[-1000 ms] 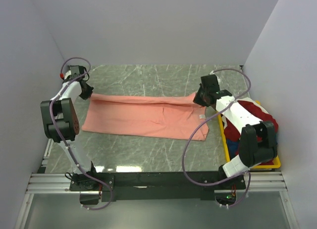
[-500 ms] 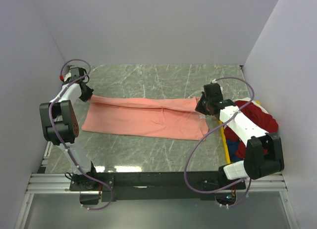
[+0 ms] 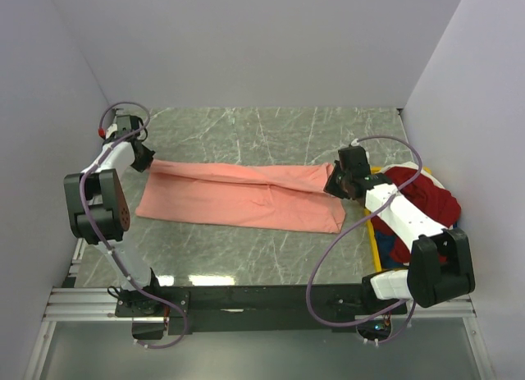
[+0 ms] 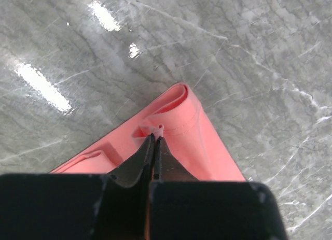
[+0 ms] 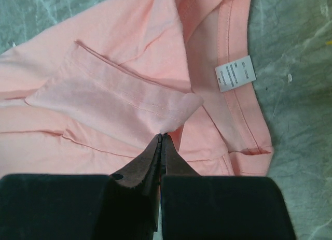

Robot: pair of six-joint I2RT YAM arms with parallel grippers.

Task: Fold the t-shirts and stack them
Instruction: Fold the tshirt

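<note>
Lying stretched across the marble table [image 3: 271, 130], the pink shirt [image 3: 246, 195] showed as one long folded band in the overhead view. The left gripper [image 3: 146, 160] sat at the shirt's far-left corner and the right gripper [image 3: 335, 185] at its far-right end. From above, both pairs of jaws were too small and dark to read.

The wrist cameras settled it. The left one showed the jaws pressed together on a rolled corner of the pink cloth. The right one showed them pinched on the edge of a turned-over flap. Only the right wrist view revealed the white label [image 5: 235, 73] inside the neckline, beside that flap; its print was too fine to read.

Only the overhead view took in the yellow bin [image 3: 374, 240] just right of the shirt. A red shirt [image 3: 426, 195] was heaped in it with scraps of blue and white cloth, partly hidden beneath the right arm [image 3: 402, 216].
</note>
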